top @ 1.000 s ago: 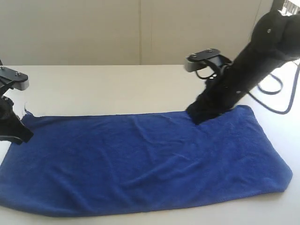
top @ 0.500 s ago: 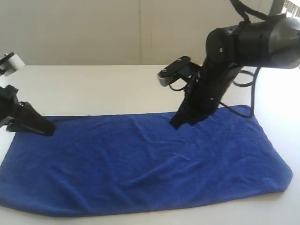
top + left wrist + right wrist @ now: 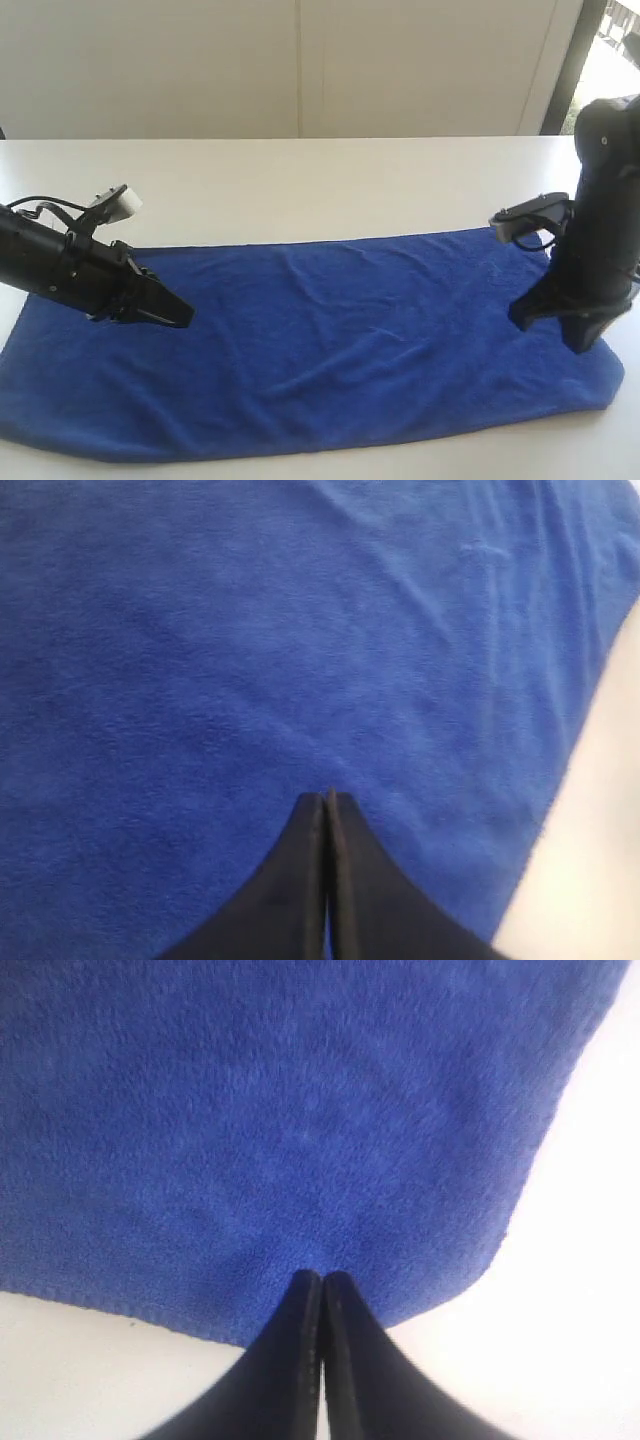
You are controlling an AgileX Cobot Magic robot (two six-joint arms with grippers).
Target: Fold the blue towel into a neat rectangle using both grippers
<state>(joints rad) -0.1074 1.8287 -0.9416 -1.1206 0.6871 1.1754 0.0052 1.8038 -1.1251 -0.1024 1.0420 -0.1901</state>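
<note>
Exterior view shows the blue towel (image 3: 350, 340) spread out flat on a pale table (image 3: 300, 180), its long side running across the view. A few low creases cross its middle. Its near edge lies close to the near edge of the table, and its near left corner runs out of the picture. Behind the table stands a plain light wall (image 3: 300, 60), with a dark window frame (image 3: 565, 70) at the far right.

The left gripper (image 3: 186, 319) reaches in low from the left, slanting down over the left end of the towel and hiding a strip of cloth under it. A small grey-white block (image 3: 116, 203) sits on top of that arm, with a thin black cable (image 3: 40, 204) looping beside it. In the left wrist view its two black fingers (image 3: 310, 880) are pressed together with nothing between them, the tips over blue cloth; whether they touch it cannot be told.

The right gripper (image 3: 322, 1278) points steeply down over the right end of the towel, near its corner, and its arm blocks part of that end in the exterior view. Its fingers are also pressed together and grip nothing; the tips sit just inside the towel's edge, with bare table on either side of the corner.
</note>
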